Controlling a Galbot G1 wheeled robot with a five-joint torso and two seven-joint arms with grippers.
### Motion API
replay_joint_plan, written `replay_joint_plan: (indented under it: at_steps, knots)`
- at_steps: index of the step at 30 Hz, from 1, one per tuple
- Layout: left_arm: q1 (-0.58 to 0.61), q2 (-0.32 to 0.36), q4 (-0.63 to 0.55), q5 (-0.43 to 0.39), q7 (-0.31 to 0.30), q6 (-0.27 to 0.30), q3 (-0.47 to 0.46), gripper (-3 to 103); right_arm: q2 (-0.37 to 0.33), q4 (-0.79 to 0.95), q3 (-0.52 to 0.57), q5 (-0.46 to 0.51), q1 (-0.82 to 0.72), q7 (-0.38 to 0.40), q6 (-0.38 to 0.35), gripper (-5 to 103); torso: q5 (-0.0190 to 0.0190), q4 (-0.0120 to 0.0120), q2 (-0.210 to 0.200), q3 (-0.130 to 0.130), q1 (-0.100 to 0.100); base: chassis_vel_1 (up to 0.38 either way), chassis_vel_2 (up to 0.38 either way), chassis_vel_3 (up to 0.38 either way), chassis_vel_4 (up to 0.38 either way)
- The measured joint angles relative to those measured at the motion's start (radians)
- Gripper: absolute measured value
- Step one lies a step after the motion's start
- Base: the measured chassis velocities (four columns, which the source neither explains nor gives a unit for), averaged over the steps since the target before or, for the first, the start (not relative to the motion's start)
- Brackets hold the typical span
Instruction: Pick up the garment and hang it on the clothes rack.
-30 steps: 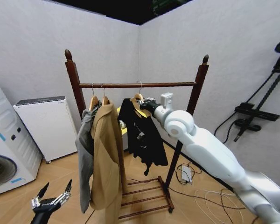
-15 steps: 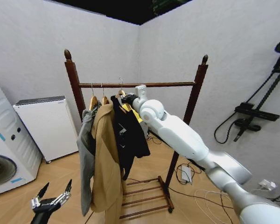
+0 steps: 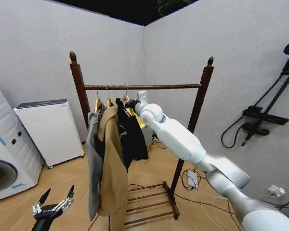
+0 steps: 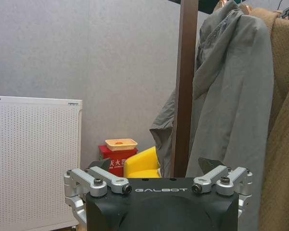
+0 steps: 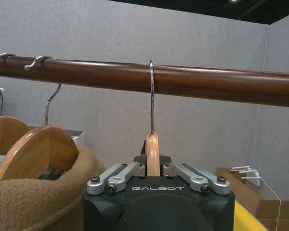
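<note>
Garment [image 3: 133, 135]: thin black fabric, short sleeves, hangs limp from a light wooden hanger [image 5: 152, 153] with a thin steel wire hook. Hook is over the horizontal bar [image 5: 183, 83] of the clothes rack [image 3: 201, 98], which is dark reddish-brown polished wood, two uprights with knob finials, slatted shelf at the base. Garment sits toward the left upright, just beside the tan coat [image 3: 111, 163], a thick, nubby weave on a rounded wooden hanger; the grey hooded jacket [image 3: 93, 168], a smooth matte cloth, hangs next to that, nearest the left upright. Right pincer [image 5: 153, 168]: metal fingers pressed together on the hanger neck just under the hook, white arm stretched up to the bar. Left pincer [image 4: 156, 169]: fingers spread, holding nothing, low by the rack's left upright, above the wood-plank floor. White perforated-front appliance [image 3: 50, 130] against the left wall. Behind the rack, a small red box [image 4: 116, 158] with a shallow cream tray on top.
</note>
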Motion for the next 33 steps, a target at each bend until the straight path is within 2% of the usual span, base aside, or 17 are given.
replay_joint_plan:
  at_steps: [5, 6, 7, 10, 13, 14, 17, 20, 23, 24, 26, 27, 33]
  knots:
    - [0.000, 0.000, 0.000, 0.000, 0.000, 0.000, 0.000, 100, -0.002, 0.007, 0.010, -0.022, -0.011, -0.035, -0.006, 9, -0.0001, 0.0001, 0.000, 0.000, 0.000, 0.000, 0.000, 0.000, 0.000]
    - [0.000, 0.000, 0.000, 0.000, 0.000, 0.000, 0.000, 100, -0.004, 0.005, 0.010, -0.024, -0.013, -0.039, -0.005, 14, 0.0001, 0.0001, 0.000, 0.000, 0.000, 0.000, 0.000, 0.000, 0.000]
    - [0.000, 0.000, 0.000, 0.000, 0.000, 0.000, 0.000, 100, -0.004, 0.005, 0.010, -0.024, -0.013, -0.039, -0.005, 14, 0.0001, 0.0001, 0.000, 0.000, 0.000, 0.000, 0.000, 0.000, 0.000]
    - [0.000, 0.000, 0.000, 0.000, 0.000, 0.000, 0.000, 100, -0.033, 0.013, 0.029, -0.025, -0.026, -0.063, 0.021, 30, -0.0002, 0.0005, 0.000, 0.000, 0.000, 0.000, 0.000, 0.000, 0.000]
    - [0.000, 0.000, 0.000, 0.000, 0.000, 0.000, 0.000, 100, -0.058, 0.015, 0.037, -0.024, -0.039, -0.093, 0.048, 37, -0.0001, 0.0004, 0.000, 0.000, 0.000, 0.000, 0.000, 0.000, 0.000]
    - [0.000, 0.000, 0.000, 0.000, 0.000, 0.000, 0.000, 100, -0.095, 0.017, 0.047, -0.021, -0.058, -0.130, 0.091, 47, 0.0000, 0.0001, 0.000, 0.000, 0.000, 0.000, 0.000, 0.000, 0.000]
    - [0.000, 0.000, 0.000, 0.000, 0.000, 0.000, 0.000, 100, -0.115, 0.021, 0.056, -0.016, -0.071, -0.142, 0.118, 53, 0.0001, -0.0001, 0.000, 0.000, 0.000, 0.000, 0.000, 0.000, 0.000]
    - [0.000, 0.000, 0.000, 0.000, 0.000, 0.000, 0.000, 100, -0.185, 0.068, 0.120, 0.056, -0.110, -0.162, 0.181, 69, 0.0002, 0.0000, 0.000, 0.000, 0.000, 0.000, 0.000, 0.000, 0.000]
    - [0.000, 0.000, 0.000, 0.000, 0.000, 0.000, 0.000, 100, -0.202, 0.081, 0.144, 0.068, -0.118, -0.178, 0.191, 74, 0.0001, 0.0000, 0.000, 0.000, 0.000, 0.000, 0.000, 0.000, 0.000]
    - [0.000, 0.000, 0.000, 0.000, 0.000, 0.000, 0.000, 100, -0.230, 0.101, 0.193, 0.089, -0.133, -0.216, 0.195, 85, 0.0001, -0.0002, 0.000, 0.000, 0.000, 0.000, 0.000, 0.000, 0.000]
    - [0.000, 0.000, 0.000, 0.000, 0.000, 0.000, 0.000, 100, -0.237, 0.106, 0.207, 0.095, -0.137, -0.222, 0.194, 85, 0.0002, -0.0001, 0.000, 0.000, 0.000, 0.000, 0.000, 0.000, 0.000]
    - [0.000, 0.000, 0.000, 0.000, 0.000, 0.000, 0.000, 100, -0.250, 0.114, 0.226, 0.103, -0.144, -0.224, 0.190, 95, 0.0000, 0.0000, 0.000, 0.000, 0.000, 0.000, 0.000, 0.000, 0.000]
    - [0.000, 0.000, 0.000, 0.000, 0.000, 0.000, 0.000, 100, -0.294, 0.164, 0.266, 0.109, -0.195, -0.220, 0.161, 100, 0.0000, 0.0002, 0.000, 0.000, 0.000, 0.000, 0.000, 0.000, 0.000]
